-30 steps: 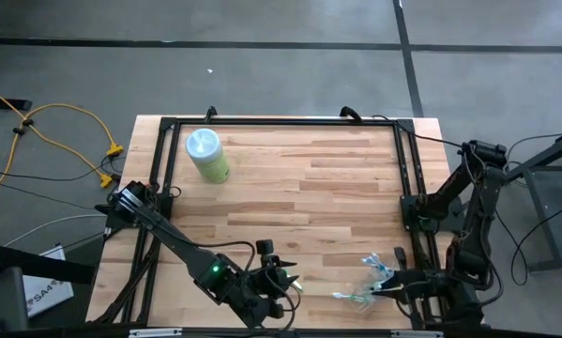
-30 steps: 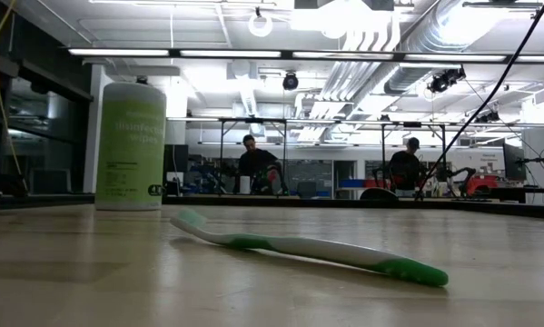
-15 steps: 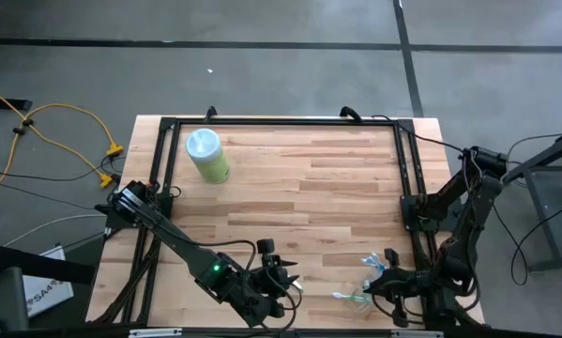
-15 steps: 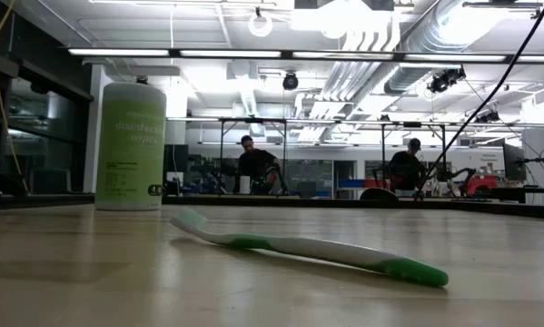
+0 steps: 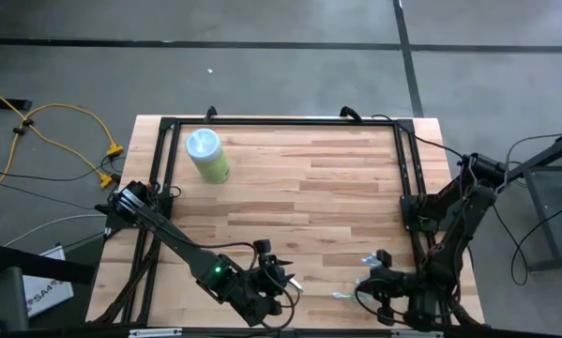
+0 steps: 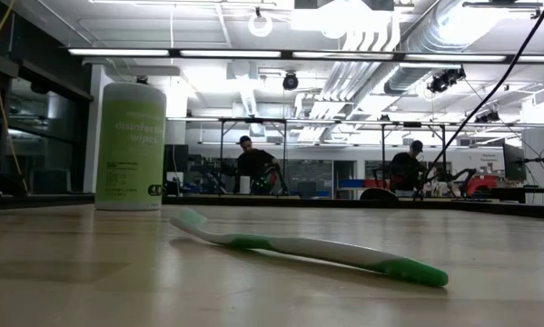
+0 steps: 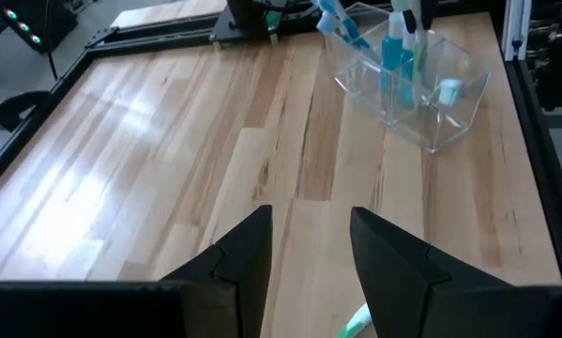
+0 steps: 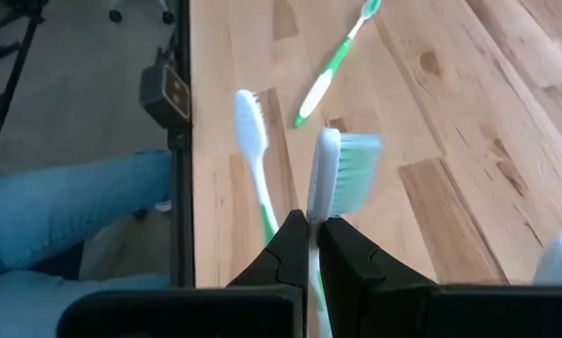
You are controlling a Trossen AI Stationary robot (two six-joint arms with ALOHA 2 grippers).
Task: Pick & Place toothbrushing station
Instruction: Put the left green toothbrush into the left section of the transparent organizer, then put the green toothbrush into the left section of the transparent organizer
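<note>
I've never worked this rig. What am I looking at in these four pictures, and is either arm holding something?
Two dark robot arms work at a wooden table. One picture looks straight down, one looks level across the tabletop, and one comes from each wrist. The right gripper, at the near right corner, is shut on a green-bristled toothbrush. The left gripper is open and empty, facing a clear plastic cup of brushes. A green toothbrush lies loose on the wood; a pale-green canister stands far left.
</note>
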